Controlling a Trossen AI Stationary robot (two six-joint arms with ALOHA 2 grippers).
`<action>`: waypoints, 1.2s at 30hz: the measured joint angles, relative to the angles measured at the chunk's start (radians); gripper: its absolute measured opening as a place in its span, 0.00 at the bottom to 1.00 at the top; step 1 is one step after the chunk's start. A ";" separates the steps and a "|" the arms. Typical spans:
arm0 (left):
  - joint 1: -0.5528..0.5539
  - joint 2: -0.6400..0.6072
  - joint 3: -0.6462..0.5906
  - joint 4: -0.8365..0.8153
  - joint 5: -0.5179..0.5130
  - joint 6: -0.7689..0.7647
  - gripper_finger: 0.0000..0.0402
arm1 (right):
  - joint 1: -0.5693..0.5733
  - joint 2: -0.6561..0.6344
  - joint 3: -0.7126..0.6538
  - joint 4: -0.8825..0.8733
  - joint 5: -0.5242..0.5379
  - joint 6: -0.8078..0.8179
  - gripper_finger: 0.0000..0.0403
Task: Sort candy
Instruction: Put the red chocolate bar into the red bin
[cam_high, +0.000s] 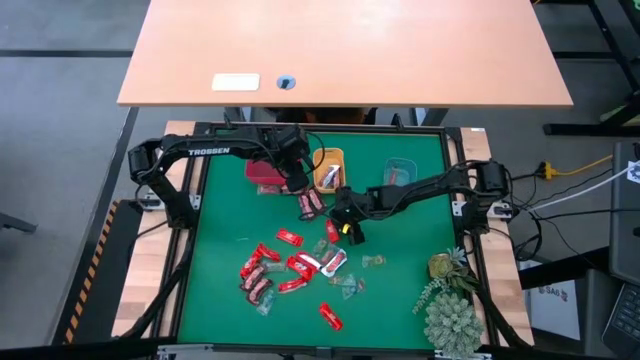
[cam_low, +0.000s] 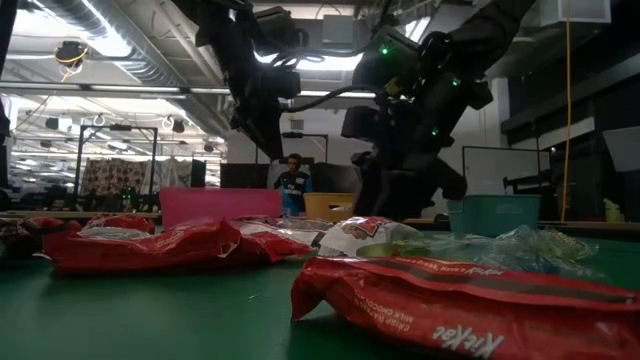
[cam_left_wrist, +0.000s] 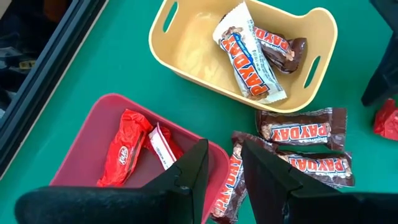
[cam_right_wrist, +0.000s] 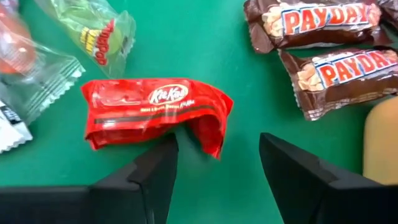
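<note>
My left gripper is open and empty. It hangs over the near rim of the red tray, above a brown-and-white bar on the mat. The red tray holds red-wrapped sweets. The orange tray holds two brown-and-white bars. Two more bars lie beside it. My right gripper is open and empty, just above the mat, its fingers either side of a red wrapped sweet's end. A heap of red, brown and clear greenish candy lies on the mat's near half.
A teal tray stands at the far right of the mat. A spiky green plant stands at the near right corner. Clear greenish sweets lie by the right gripper. A person stands in the room behind.
</note>
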 joint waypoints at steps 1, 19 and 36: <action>0.000 0.000 0.000 0.000 0.000 0.000 0.23 | 0.000 0.000 0.000 -0.001 -0.004 0.000 0.54; 0.000 0.000 0.000 0.000 0.006 0.000 0.23 | 0.000 0.000 0.000 0.009 -0.084 -0.002 0.02; -0.069 -0.225 0.000 -0.197 0.034 0.000 0.23 | 0.000 -0.001 0.126 -0.016 -0.085 0.056 0.02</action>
